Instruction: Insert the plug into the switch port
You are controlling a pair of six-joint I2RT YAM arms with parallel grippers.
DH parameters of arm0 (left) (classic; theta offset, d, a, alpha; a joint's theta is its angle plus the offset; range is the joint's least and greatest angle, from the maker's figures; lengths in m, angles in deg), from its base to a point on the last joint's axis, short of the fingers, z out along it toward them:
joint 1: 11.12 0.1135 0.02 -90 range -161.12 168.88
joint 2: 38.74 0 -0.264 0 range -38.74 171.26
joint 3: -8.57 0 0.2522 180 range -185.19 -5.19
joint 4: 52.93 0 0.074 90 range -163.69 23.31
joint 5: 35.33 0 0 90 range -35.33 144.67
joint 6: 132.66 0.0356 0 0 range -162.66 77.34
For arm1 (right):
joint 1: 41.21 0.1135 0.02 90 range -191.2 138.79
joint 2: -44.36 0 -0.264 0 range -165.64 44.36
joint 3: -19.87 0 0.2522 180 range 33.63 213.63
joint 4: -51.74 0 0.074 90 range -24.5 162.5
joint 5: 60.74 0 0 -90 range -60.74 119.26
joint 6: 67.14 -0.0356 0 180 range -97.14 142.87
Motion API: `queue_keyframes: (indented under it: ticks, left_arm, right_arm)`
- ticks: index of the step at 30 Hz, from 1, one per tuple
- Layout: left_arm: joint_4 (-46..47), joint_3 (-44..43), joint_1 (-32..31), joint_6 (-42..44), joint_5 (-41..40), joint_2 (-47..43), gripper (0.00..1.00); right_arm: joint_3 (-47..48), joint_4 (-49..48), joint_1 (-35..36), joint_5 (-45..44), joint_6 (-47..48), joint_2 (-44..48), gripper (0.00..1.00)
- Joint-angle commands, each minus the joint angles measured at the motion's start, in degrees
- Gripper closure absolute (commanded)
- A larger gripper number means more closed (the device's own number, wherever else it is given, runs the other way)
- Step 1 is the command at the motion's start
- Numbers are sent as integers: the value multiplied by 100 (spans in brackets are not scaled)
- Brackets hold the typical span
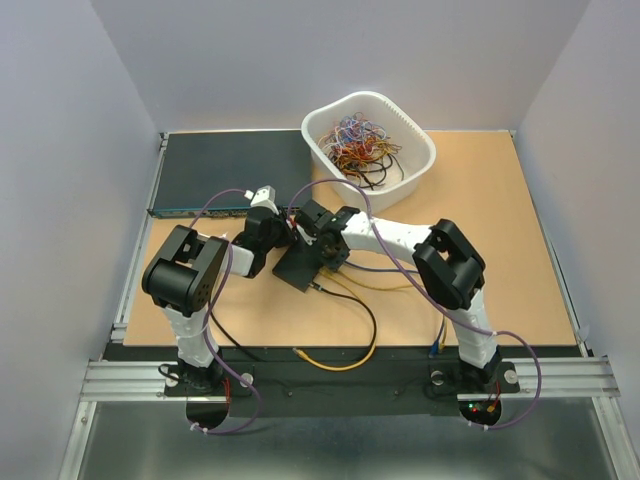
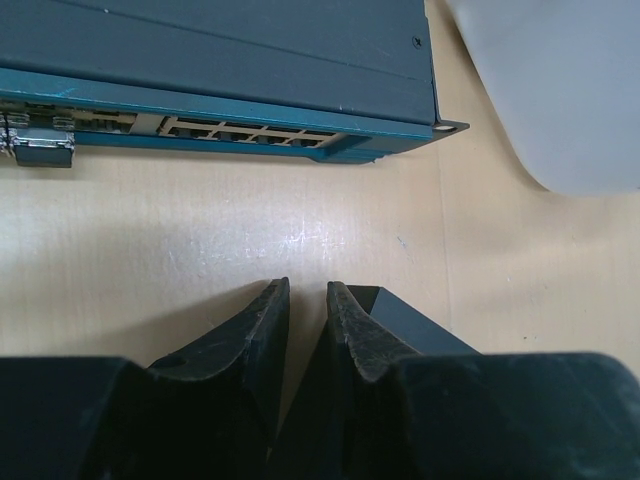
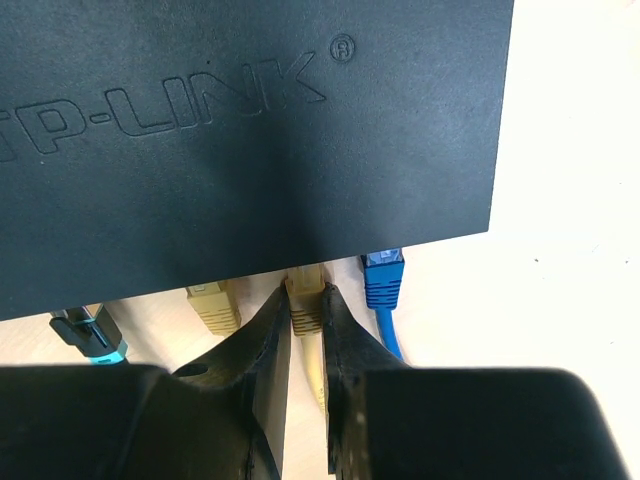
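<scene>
The small flat black switch box [image 1: 298, 268] lies mid-table; its TP-LINK top fills the right wrist view [image 3: 250, 130]. My right gripper [image 3: 303, 296] is shut on a beige plug [image 3: 305, 292] whose tip sits at the box's port edge; the port itself is hidden under that edge. Beside it a second beige plug [image 3: 213, 305], a blue plug [image 3: 384, 280] and a black-and-teal plug [image 3: 90, 335] sit in the same row. My left gripper [image 2: 303, 295] is part open by a corner of the box [image 2: 430, 335]. From above, both grippers meet at the box, left [image 1: 287, 240] and right [image 1: 318, 245].
A wide dark grey rack unit with a teal front strip [image 1: 230, 170] lies at the back left, also in the left wrist view [image 2: 220, 60]. A white basket [image 1: 420, 150] of coloured cables stands at the back. A yellow cable [image 1: 340, 362] loops near the front edge.
</scene>
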Motion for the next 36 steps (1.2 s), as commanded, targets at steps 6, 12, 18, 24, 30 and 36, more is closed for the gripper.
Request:
queue_keyframes:
  ticks: [6,12,18,24,30,36]
  left_arm:
    - [-242,-104,-193,166,22,133,66]
    - [-304,-183,-325,192,21,212,67]
    - [-313,-166,-369,166,83,194,67]
    - [-321,-122,-387,96,136,141,67]
    - [-322,-105,-421,87,171,168,67]
    - [-313,-61,-500,87,197,186,68]
  right_arm:
    - [587,-190,-52,192,101,-106,100]
    - [807,-163,-25,403,57,-124,100]
    - [913,-172,-16,535,48,-273,99]
    - [921,-172,45,667,-31,-405,99]
    - [1053,-224,54,272,-145,-353,100]
    - [895,-751,54,262,-101,-54,99]
